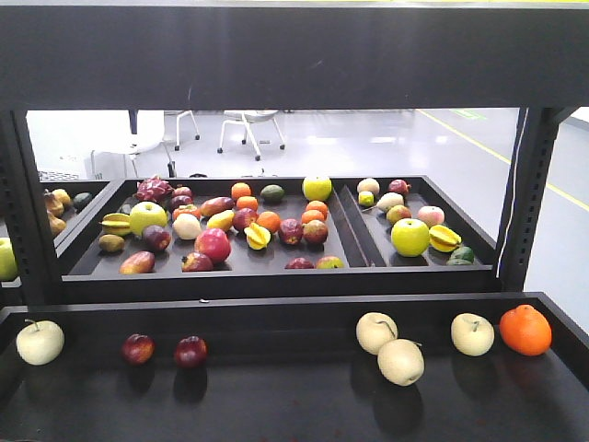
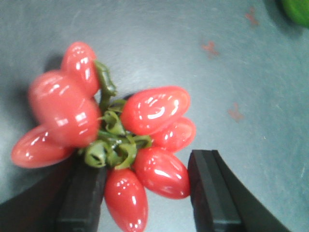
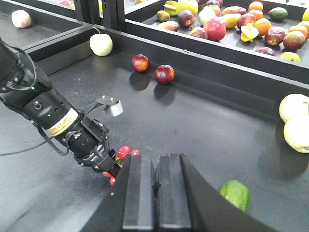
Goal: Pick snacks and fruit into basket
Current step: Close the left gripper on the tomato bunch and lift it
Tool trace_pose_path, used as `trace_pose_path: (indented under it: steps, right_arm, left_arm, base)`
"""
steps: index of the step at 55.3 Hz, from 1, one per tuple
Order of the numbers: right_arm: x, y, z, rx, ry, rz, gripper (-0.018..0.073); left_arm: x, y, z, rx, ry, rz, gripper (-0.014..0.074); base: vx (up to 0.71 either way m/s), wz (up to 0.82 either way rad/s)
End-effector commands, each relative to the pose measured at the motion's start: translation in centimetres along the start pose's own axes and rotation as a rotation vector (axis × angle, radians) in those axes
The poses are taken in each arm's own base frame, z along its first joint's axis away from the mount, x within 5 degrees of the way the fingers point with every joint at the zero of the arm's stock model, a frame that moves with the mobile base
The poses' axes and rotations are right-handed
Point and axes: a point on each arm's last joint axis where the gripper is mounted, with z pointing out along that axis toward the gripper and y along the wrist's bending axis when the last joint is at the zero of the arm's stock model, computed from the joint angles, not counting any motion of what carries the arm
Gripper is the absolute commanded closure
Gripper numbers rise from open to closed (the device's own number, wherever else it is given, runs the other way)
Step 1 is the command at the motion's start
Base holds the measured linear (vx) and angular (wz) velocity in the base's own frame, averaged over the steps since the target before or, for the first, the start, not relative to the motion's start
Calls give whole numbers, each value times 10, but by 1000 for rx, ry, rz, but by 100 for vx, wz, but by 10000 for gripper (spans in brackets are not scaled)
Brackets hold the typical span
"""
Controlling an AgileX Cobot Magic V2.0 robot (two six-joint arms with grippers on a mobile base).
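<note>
While the left gripper (image 2: 147, 166) stands spread on either side of the cluster of small glossy red oblong fruits with green leaves (image 2: 116, 130), nothing is pinched: its black fingers (image 2: 212, 193) flank the two lowest fruits, and a sliver of the dark matte shelf surface (image 2: 193, 48) shows beside the right-hand finger. The cluster lies flat on that surface.

The likeliest trouble is in the grip itself. The jaws would close on slick, rounded fruit rather than on the leafy knot at the middle, so a fruit could squirt out or the whole bunch could twist. Most of the cluster also lies beyond the fingertips, so it may droop or swing on the lift.

The right wrist view adds what the close-up cannot. It shows the left arm (image 3: 53, 116) slanting down to the cluster, the right gripper (image 3: 155, 162) with its pads pressed together on nothing, and the dark-green bumpy avocado-like fruit (image 3: 235, 193) just beside it, apart from the cluster. The left wrist view has only a green edge in its top corner, and I cannot tell what that is. The front view shows neither gripper, only pale apples (image 1: 377, 331), two dark-red fruits and a round orange (image 1: 525, 330) on the lower shelf. The light-blue plastic shopping basket appears in no view, so the carry cannot be judged.
</note>
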Motion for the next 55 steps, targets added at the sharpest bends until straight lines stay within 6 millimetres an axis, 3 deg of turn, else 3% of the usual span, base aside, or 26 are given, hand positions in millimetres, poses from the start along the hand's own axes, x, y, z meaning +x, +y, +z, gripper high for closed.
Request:
trace_pose_path:
  steps: [1, 7, 20, 36, 55]
  right_arm:
    - [-13, 3, -2, -36, -66, 0, 565]
    - [-13, 3, -2, -36, -66, 0, 565]
    - [-13, 3, -2, -36, -66, 0, 565]
    - [-13, 3, -2, -36, -66, 0, 565]
    - [-13, 3, -2, -36, -66, 0, 565]
  left_arm:
    - [-13, -14, -13, 49, -47, -5, 475]
    - [-14, -16, -15, 54, -48, 8, 608]
    - [-29, -21, -41, 52, -111, 66, 605]
    - [-53, -32, -105, 53, -245, 200, 602]
    - [-63, -77, -193, 148, -442, 317, 602]
  base:
    - [0, 0]
    - [0, 0]
    - [0, 0]
    - [0, 0]
    - [0, 0]
